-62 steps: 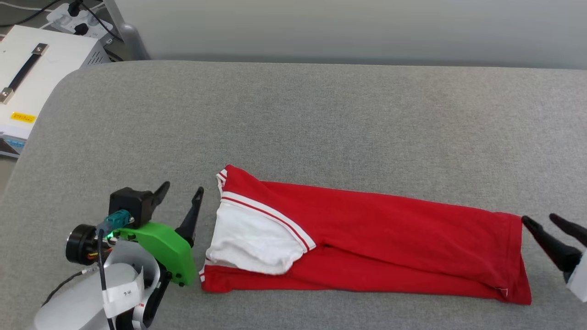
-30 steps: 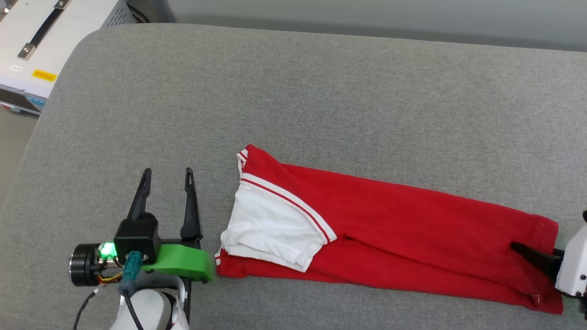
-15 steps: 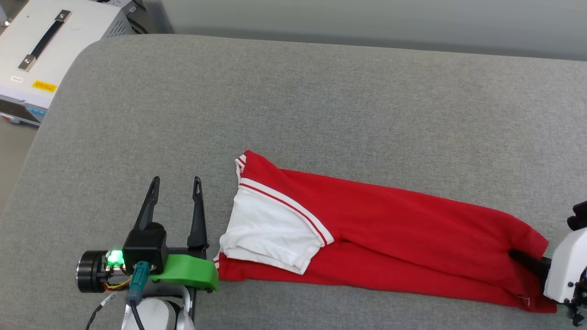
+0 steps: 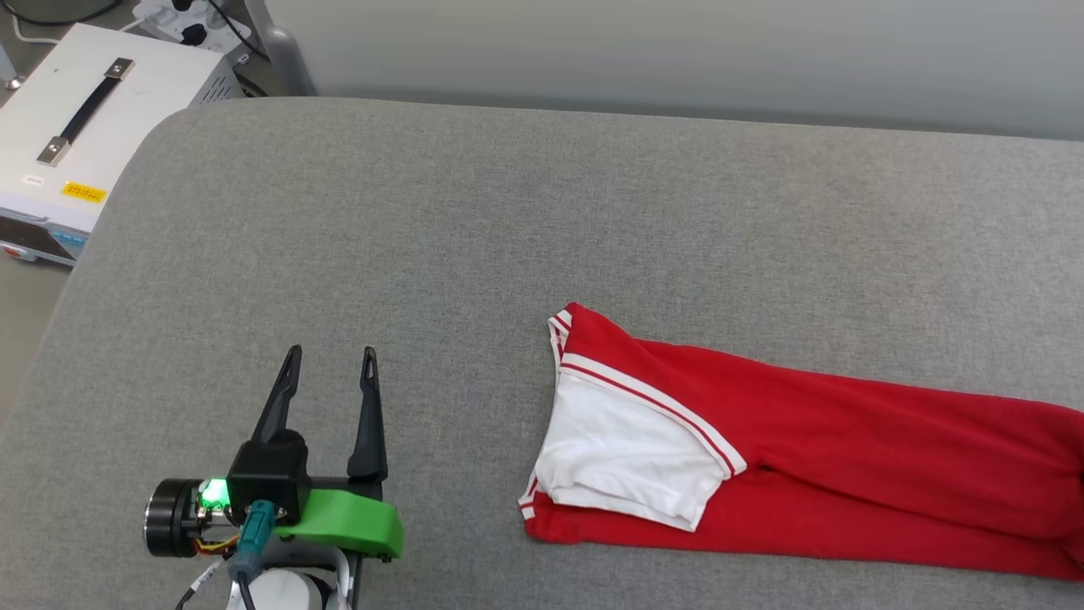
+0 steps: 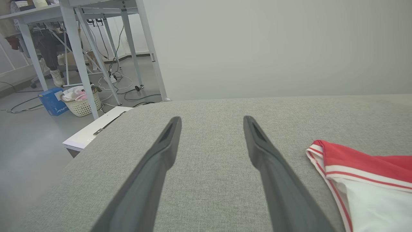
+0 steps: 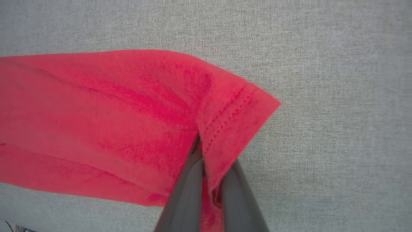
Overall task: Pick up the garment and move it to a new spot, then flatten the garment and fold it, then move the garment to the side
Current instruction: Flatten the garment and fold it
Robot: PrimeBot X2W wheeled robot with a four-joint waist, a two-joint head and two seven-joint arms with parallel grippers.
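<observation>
Presently: folded garment pinched at its hem end, ready for the shift aside

We find the garment [image 4: 847, 474] lying on the grey counter [image 4: 508, 212] as a long red strip across the lower right of the head view. Its white sleeve [image 4: 627, 457] lies uppermost at the strip's left end. The right claw [image 6: 203, 161] is pressed together on the stitched hem corner [image 6: 244, 106], low and centre in the right wrist view, with cloth caught between its fingers. The left claw [image 4: 331, 351] stands spread and empty at the lower left, well apart from the sleeve end and touching nothing.

We judge the step in hand to be the shift of the folded garment to the side. Done well, the pull runs low, slow and along the strip's length, so that the layers slide together and the sleeve does not flip. A lift or a crosswise tug from this one corner would likely skew the fold. The left claw could steady the sleeve end if it trails.

Limits of inspection:
- The strip's right end is cut off by the right edge of the head view.
- In the right wrist view cloth covers one finger's tip, so we cannot tell how many layers are pinched.
- No chest print can be made out.
</observation>
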